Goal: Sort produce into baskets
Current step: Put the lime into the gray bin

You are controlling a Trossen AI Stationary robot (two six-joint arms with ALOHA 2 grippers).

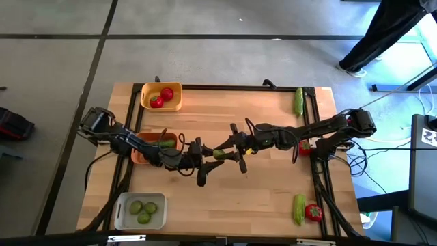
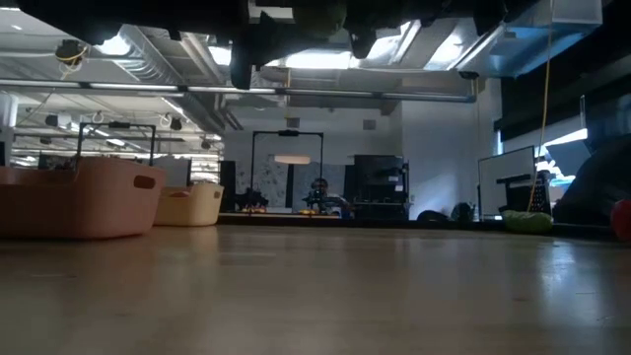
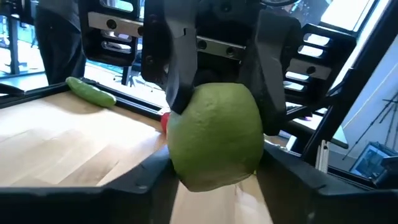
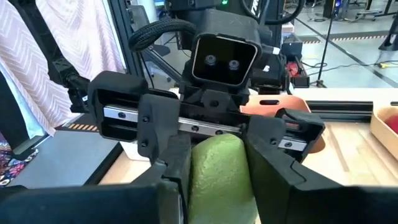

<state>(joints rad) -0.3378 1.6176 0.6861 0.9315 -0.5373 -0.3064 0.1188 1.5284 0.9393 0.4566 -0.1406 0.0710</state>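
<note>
Held piece: a pale-green lime (image 1: 219,154) hangs above mid-table, caught between both claws at once; it is round, so no long axis or pointing direction can be told.
Left gripper (image 1: 207,162): reaches in from the left arm's side; in the right wrist view its two dark fingers (image 4: 163,155) sit on either flank of the lime, narrowed against it.
Right gripper (image 1: 232,152): comes from the opposite side, facing the left one; in the left wrist view its fingers (image 3: 179,68) pinch the lime from above, holding it.
Orange basket (image 1: 140,156): just behind the left gripper, under that arm, with a green piece inside.
Yellow basket (image 1: 162,96): well away from both claws, holding red tomatoes (image 1: 162,97).
White basket (image 1: 140,210): well apart from the left gripper, holding three limes.
Far cucumber (image 1: 298,100): beyond the right arm, long axis along the table's side edge.
Near cucumber (image 1: 299,208): same lengthwise lie, touching a tomato (image 1: 313,212).
</note>
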